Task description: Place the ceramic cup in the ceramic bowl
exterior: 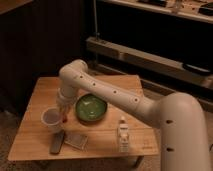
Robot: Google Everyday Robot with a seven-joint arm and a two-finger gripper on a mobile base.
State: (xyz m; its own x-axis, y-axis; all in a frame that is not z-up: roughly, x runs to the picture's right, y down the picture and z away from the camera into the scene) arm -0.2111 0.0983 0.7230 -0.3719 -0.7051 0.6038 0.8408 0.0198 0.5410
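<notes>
The ceramic cup is seen standing upright on the wooden counter, toward its left side, with its open mouth facing up. The ceramic bowl is set just beside the cup, at about 3 o'clock from it, with a narrow strip of counter showing between the two. The bowl is seen to be empty.

The end effector is positioned over the right rim of the cup, so that the cup lies at about 7 o'clock from it and directly beneath. The end effector is nearly shut, but it cannot be told whether the cup is already held or only approached. The cup's long axis is vertical, and the end effector is pointed downward at a slant to it.

The arm is extended from the robot's body at 4 o'clock in the view, carried up and leftward across the back of the bowl to a bend over the back left of the counter, and from there turned down to the wrist.

The coming move is judged to turn on the short gap toward 3 o'clock: once held, the cup would need to be raised above the bowl's rim, carried right, and lowered into the middle of the bowl.

A small white bottle is seen at 5 o'clock from the bowl, and two flat dark objects lie at 6 o'clock from the cup, both outside that path.
</notes>
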